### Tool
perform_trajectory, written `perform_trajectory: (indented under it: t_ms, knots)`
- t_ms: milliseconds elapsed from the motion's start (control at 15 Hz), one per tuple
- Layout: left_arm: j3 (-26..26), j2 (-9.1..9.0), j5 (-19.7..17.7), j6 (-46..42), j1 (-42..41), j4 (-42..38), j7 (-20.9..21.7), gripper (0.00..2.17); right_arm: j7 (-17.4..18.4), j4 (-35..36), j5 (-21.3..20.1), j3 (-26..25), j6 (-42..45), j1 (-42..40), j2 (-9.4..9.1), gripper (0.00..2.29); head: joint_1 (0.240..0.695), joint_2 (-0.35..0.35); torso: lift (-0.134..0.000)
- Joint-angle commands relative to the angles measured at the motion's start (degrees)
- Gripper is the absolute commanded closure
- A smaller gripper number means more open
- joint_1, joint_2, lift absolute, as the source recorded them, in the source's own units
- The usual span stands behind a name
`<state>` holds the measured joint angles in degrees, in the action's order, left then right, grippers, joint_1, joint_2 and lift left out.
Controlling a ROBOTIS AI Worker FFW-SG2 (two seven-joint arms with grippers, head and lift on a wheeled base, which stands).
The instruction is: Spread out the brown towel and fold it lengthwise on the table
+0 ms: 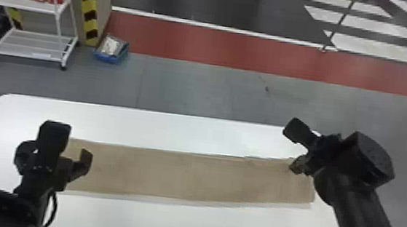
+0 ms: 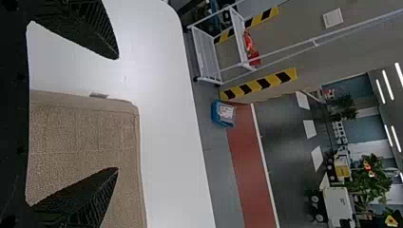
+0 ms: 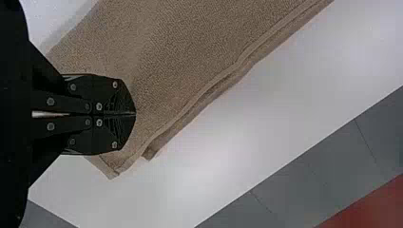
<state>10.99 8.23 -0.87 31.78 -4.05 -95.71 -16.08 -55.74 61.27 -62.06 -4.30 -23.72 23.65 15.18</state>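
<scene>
The towel (image 1: 184,175) lies as a long, narrow strip across the lower middle of the head view, on the table (image 1: 175,132), its layers slightly out of line along one edge in the right wrist view. It looks doubled lengthwise, so the fold seems nearly done, with perhaps some squaring left. It should handle light and limp, gripping well rather than slipping, but a tug at one corner would skew the strip; best pinch the loose edge near both ends and draw evenly. Left of centre in the head view, the left gripper (image 1: 55,156) is wide open at one end, empty. At right, the right gripper (image 1: 297,166) has its fingers closed together near the other end's corner; whether cloth is caught between them is hard to tell. A cart (image 1: 30,3) stands upper left.
</scene>
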Motion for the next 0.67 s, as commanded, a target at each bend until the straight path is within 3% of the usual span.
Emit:
perform_trajectory:
  t_ms: [0, 133, 267, 333, 600]
  knots:
    - [0.0, -0.06, 0.08, 0.0, -0.17, -0.09, 0.0, 0.04, 1.07, 0.78, -0.6, 1.4, 0.02, -0.79, -0.51, 1.29, 0.695, -0.188, 0.0]
    - [0.0, -0.06, -0.01, 0.0, -0.17, -0.09, 0.0, 0.04, 3.44, -1.94, -1.04, 3.86, 0.02, -0.71, -1.12, 1.16, 0.695, -0.182, 0.0]
    - [-0.09, -0.06, -0.01, 0.0, -0.17, -0.09, 0.0, 0.04, 6.43, -2.99, -1.39, 4.91, -0.33, -0.79, -1.74, 0.46, 0.695, -0.175, 0.0]
    - [-0.09, -0.06, 0.08, 0.0, -0.17, -0.09, 0.0, 0.04, 7.31, -3.87, -2.1, 5.44, -2.09, -0.27, -2.0, 0.28, 0.695, -0.172, 0.0]
    - [-0.71, 0.03, 0.08, 0.0, 0.01, -0.09, 0.18, 0.04, 14.43, -5.46, -3.68, 4.04, -4.2, 0.7, -1.91, 0.08, 0.695, -0.173, 0.0]
